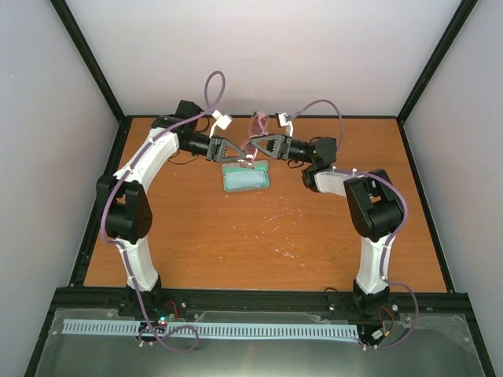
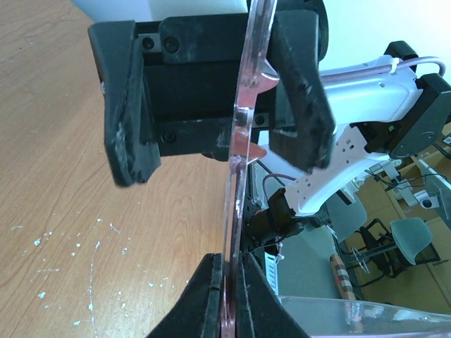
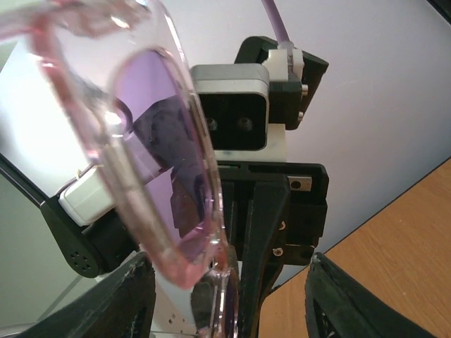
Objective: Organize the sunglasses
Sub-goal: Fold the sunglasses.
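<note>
The sunglasses (image 2: 238, 141), a thin translucent pink frame with pinkish lenses (image 3: 165, 176), hang in the air above the open teal case (image 1: 246, 179) with its grey-blue lining, at the back middle of the table. My left gripper (image 2: 229, 266) is shut on the edge of the frame, which rises edge-on from between its black fingers. My right gripper (image 3: 229, 271) faces it from the other side and stands open. Its two fingers (image 2: 127, 120) lie on either side of the sunglasses, apart from them. In the top view the left gripper (image 1: 238, 151) and right gripper (image 1: 253, 146) meet tip to tip.
The wooden table (image 1: 259, 236) carries white flecks near its middle. Black frame posts and pale walls close in the back and sides. Purple cables loop above both wrists (image 1: 214, 86).
</note>
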Available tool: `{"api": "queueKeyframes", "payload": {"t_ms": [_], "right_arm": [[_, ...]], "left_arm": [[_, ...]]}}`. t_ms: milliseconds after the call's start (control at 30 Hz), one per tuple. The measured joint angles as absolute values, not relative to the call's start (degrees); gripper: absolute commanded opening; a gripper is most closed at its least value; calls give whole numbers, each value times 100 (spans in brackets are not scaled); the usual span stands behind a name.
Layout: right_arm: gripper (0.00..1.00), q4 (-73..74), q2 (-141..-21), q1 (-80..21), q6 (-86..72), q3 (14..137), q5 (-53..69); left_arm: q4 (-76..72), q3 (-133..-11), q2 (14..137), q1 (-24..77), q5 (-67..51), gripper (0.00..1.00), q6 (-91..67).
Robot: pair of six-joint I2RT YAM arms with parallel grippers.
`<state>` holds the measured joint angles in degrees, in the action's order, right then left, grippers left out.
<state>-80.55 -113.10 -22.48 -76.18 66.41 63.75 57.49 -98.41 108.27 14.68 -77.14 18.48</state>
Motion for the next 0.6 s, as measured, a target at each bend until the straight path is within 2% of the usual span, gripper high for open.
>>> {"api": "queueKeyframes", "payload": {"t_ms": [467,600], "right_arm": [[18,-8051,-11491,-2340,-7706,6919,6309],[14,-8062,-11548,-2335,-7710,6971,6259]], "left_arm": [[5697,-9843,10969,1514,-7699,2,1824],[5699,-9852,10969,1522,-7673,2,1793]]}}
